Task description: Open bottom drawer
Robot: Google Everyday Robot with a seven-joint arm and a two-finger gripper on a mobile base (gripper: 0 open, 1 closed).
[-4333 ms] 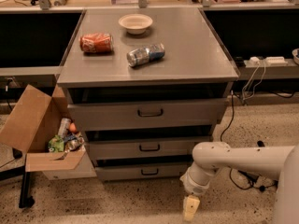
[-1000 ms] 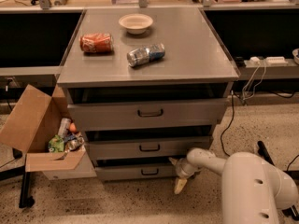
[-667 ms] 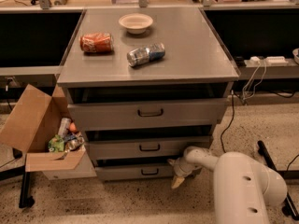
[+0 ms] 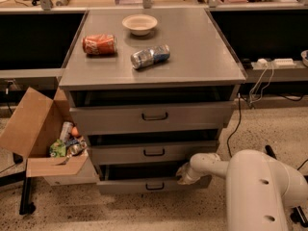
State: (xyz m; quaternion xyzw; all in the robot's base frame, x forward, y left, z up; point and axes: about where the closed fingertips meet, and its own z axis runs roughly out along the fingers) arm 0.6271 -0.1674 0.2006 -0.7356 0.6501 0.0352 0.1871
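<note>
The grey cabinet [image 4: 154,57] has three drawers. The bottom drawer [image 4: 125,186] is the lowest and shallowest, with a small dark bar handle [image 4: 155,186]. Its front stands a little out from the cabinet, with a dark gap above it. My gripper [image 4: 182,176] is at the end of the white arm [image 4: 216,166]. It sits at the top edge of the bottom drawer's front, to the right of the handle and below the middle drawer [image 4: 154,152]. The top drawer [image 4: 154,116] is above that.
On the cabinet top lie an orange can [image 4: 98,44], a silver-blue can [image 4: 150,56] and a white bowl [image 4: 139,24]. An open cardboard box [image 4: 41,138] with trash stands at the left of the cabinet. Cables [image 4: 257,83] and a power strip [image 4: 275,61] are at the right.
My arm swung left from the floor in front of the cabinet to the bottom drawer's right side. The bottom drawer's front now sits lower and further out, with a wider dark gap above.
</note>
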